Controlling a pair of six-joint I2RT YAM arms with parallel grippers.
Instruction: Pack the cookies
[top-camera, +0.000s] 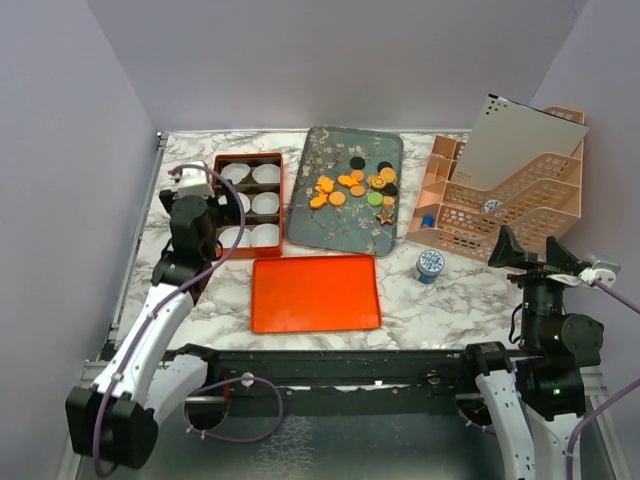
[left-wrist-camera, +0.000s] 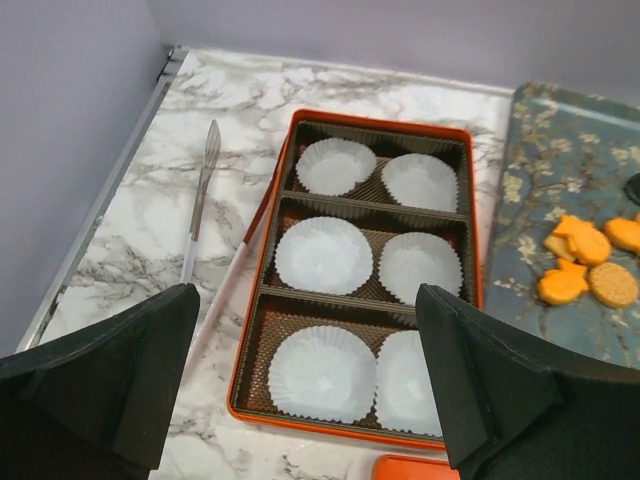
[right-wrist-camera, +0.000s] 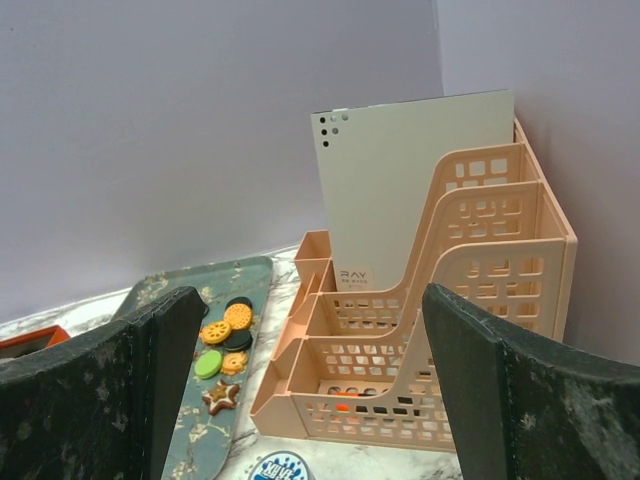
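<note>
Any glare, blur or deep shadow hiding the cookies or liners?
Top view: even light, cookies sharp, only soft shadows. Left wrist: liners crisp, bright but pleats still readable. Right wrist: cookies small yet in focus, no glare.

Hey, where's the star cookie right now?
In the top view, the star cookie lies on the gray tray, near its front right corner, beside the green cookie.

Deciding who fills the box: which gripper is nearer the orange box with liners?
Left. The left gripper is at the left side of the box, jaws open. The right gripper is far off to the box's right, beside the peach organizer.
</note>
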